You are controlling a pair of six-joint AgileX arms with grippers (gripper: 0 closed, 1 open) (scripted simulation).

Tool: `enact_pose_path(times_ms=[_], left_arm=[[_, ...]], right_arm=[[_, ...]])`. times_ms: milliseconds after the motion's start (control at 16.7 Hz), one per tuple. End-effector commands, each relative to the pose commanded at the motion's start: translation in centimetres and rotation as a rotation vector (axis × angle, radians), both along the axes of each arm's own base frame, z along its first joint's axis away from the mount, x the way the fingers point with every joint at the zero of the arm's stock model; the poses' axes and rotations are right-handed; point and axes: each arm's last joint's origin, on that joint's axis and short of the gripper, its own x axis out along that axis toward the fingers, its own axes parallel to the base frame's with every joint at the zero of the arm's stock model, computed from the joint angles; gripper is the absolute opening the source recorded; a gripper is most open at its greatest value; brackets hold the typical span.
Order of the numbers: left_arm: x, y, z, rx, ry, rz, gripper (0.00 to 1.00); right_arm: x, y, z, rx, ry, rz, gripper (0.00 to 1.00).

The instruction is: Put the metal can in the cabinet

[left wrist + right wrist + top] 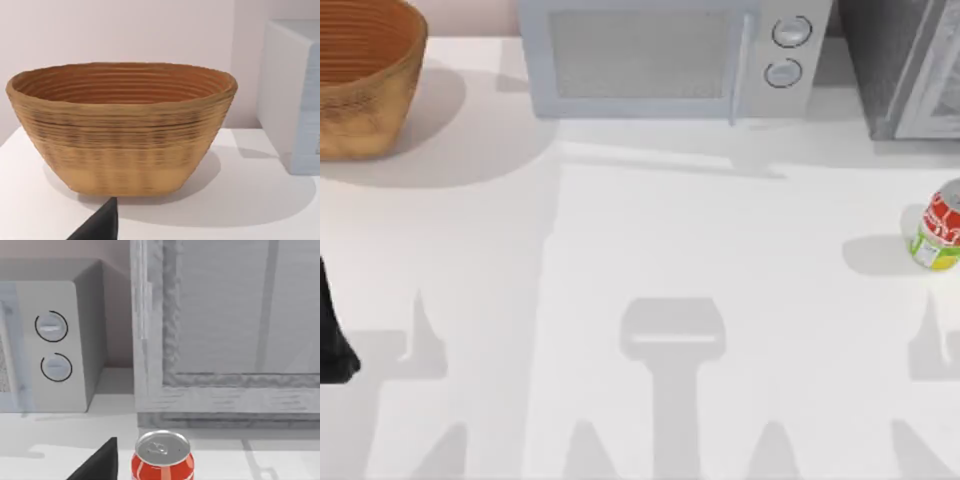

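Note:
The metal can (pixel 938 226) stands upright at the table's right edge, with a silver top and a red, white and lime-green label. In the right wrist view the can (pixel 162 458) is close, in front of the cabinet (pixel 225 340). The cabinet (pixel 905 65) is a dark grey speckled box at the back right, its pale framed door panel facing the can. A dark part of my right gripper (pixel 100 464) sits just beside the can, apart from it. My left arm (pixel 332 330) is parked at the left edge, and a dark part of its gripper (pixel 99 226) faces the basket.
A white microwave (pixel 665 55) with two round knobs stands at the back middle, left of the cabinet. A woven wicker basket (pixel 365 85) sits at the back left. White tabletop stretches between the can and the left arm.

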Motion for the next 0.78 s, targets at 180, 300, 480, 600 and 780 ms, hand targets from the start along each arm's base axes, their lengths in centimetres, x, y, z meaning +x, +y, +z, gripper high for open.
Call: enact_pose_path(times_ms=[180,300,480,600,780], left_arm=[[0.0,0.0,0.0,0.000,0.000,0.000,1.00],[0.0,0.0,0.0,0.000,0.000,0.000,1.00],[0.0,0.0,0.0,0.000,0.000,0.000,1.00],[0.0,0.0,0.0,0.000,0.000,0.000,1.00],[0.0,0.0,0.0,0.000,0.000,0.000,1.00]], right_arm=[[0.0,0.0,0.1,0.000,0.000,0.000,1.00],[0.3,0.0,0.3,0.000,0.000,0.000,1.00],[1.2,0.1,0.8,-0.001,0.007,-0.003,1.00],[2.1,0.2,1.0,-0.002,0.018,-0.009,1.00],[4.0,0.4,1.1,-0.003,0.039,-0.016,1.00]])
